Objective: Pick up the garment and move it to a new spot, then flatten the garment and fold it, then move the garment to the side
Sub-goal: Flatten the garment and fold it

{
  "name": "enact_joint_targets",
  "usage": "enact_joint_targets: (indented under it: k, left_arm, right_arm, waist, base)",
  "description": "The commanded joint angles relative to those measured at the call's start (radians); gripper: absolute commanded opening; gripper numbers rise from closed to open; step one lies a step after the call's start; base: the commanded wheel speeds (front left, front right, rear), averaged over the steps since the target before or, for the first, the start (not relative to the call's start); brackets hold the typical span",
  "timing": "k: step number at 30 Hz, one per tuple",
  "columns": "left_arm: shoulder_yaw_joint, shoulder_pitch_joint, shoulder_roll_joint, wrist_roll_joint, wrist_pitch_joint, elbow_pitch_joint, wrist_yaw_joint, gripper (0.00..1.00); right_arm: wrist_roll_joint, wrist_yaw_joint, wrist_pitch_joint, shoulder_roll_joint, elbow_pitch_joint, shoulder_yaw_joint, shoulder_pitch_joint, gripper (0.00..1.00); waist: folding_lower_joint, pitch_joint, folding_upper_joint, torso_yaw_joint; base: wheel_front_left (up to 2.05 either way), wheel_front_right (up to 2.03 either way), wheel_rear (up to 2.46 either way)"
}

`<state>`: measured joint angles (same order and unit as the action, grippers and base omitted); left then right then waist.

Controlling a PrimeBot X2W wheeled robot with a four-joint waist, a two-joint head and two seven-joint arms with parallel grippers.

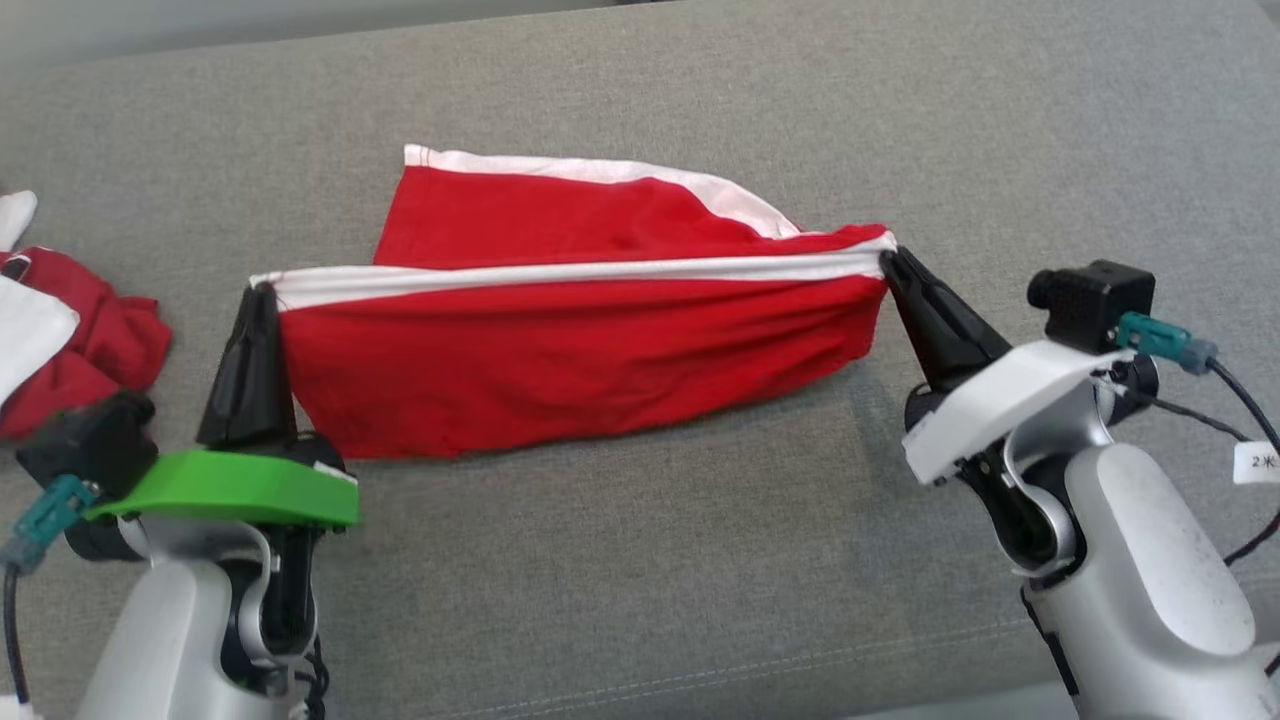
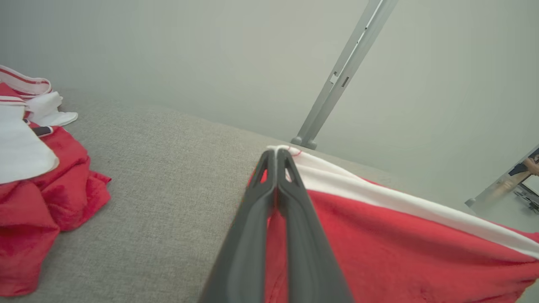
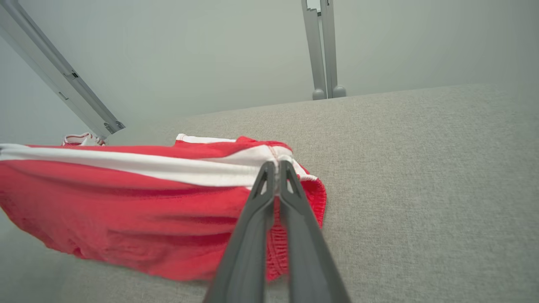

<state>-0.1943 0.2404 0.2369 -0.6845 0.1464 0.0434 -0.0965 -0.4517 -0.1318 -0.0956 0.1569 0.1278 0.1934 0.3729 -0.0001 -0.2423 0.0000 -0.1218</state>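
The garment [image 1: 560,340] is red with white stripes and is stretched between my two grippers above the grey cushion. My left gripper [image 1: 262,292] is shut on its left corner at the white stripe, seen close up in the left wrist view [image 2: 278,150]. My right gripper [image 1: 888,256] is shut on the right corner, with the white stripe pinched at its tips [image 3: 277,163]. The front half of the garment [image 3: 126,214] hangs from the taut stripe; the back half [image 1: 560,210] lies flat on the cushion behind.
A second heap of red and white clothing [image 1: 70,330] lies at the left edge, also in the left wrist view [image 2: 38,181]. The grey cushion [image 1: 700,560] spreads wide in front and to the right. Metal posts [image 3: 322,50] stand beyond its far edge.
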Motion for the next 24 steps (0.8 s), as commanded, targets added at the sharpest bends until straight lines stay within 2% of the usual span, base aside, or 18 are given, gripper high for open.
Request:
enact_joint_targets:
  k: [1,13,24]
  left_arm:
    - [0.004,0.042,0.017,0.015,0.005,0.017,0.008,0.00]
    - [-0.054,0.354,0.077,0.116,-0.022,0.215,0.051,0.00]
    - [-0.109,0.547,0.052,0.163,-0.044,0.404,0.062,0.00]
  right_arm:
    - [0.007,0.002,0.008,-0.011,0.014,-0.002,0.031,0.00]
    - [0.012,0.002,0.057,-0.097,0.116,-0.021,0.203,0.00]
    - [-0.031,0.002,0.096,-0.106,0.218,-0.018,0.307,0.00]
  waist:
    - [0.0001,-0.062,0.0000,-0.043]
    - [0.0001,-0.196,0.0000,-0.081]
    - [0.0001,-0.251,0.0000,-0.086]
  base:
    - [0.00,0.00,0.00]
    - [0.00,0.00,0.00]
    - [0.00,0.00,0.00]
